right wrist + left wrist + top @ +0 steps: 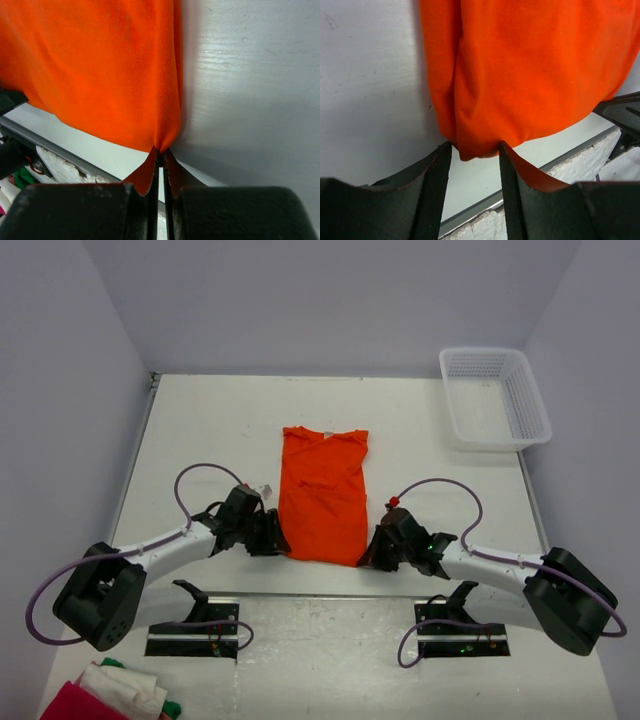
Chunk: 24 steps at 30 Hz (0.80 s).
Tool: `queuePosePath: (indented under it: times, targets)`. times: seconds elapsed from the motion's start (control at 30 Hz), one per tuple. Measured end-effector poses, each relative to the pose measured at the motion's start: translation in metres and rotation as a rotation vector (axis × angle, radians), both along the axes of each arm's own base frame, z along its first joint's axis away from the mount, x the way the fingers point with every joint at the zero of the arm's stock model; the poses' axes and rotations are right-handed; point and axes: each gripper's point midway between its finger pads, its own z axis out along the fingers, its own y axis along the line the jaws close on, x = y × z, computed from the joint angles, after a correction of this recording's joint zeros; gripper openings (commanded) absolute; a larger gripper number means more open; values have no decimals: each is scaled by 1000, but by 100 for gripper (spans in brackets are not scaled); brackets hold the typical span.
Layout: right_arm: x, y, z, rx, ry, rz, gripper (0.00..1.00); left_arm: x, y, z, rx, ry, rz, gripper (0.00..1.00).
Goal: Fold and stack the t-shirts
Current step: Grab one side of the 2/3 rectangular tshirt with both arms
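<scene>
Where two pale grey-lilac walls point(330, 300) meet a third at the far side, a white table point(210, 430) fills the floor of the enclosure, its matt top lightly scuffed in the wrist views. An orange t-shirt point(322, 495) lies flat at the middle of the table, narrowed into a long strip, neckline toward the far wall and hem toward the arm bases.

The left gripper point(272, 536) sits low at the near left corner of the hem. Its fingers point(437, 175) stand apart, and a rounded fold of the cloth lies between their tips. The right gripper point(375, 548) sits at the near right corner, its jaws pressed together on a pinch of the hem, which rises to a point at the fingertips in the right wrist view.

A white mesh basket point(495, 395) stands at the far right corner of the table, well apart from the shirt. A pile of red, white and green cloth point(115, 695) lies at the near left corner, beside the left arm's base. Purple cables point(205, 472) loop over both arms.
</scene>
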Motion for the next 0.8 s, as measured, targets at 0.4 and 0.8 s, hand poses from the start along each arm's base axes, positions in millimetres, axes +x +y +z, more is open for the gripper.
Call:
queuePosePath:
  times: [0.4,0.8]
  targets:
    - [-2,-2,0,-7,5,-1,0,2,3,0,15,-17,12,42]
    - [-2,-2,0,-7,5,-1,0,0,7,-1,20,-25,18,39]
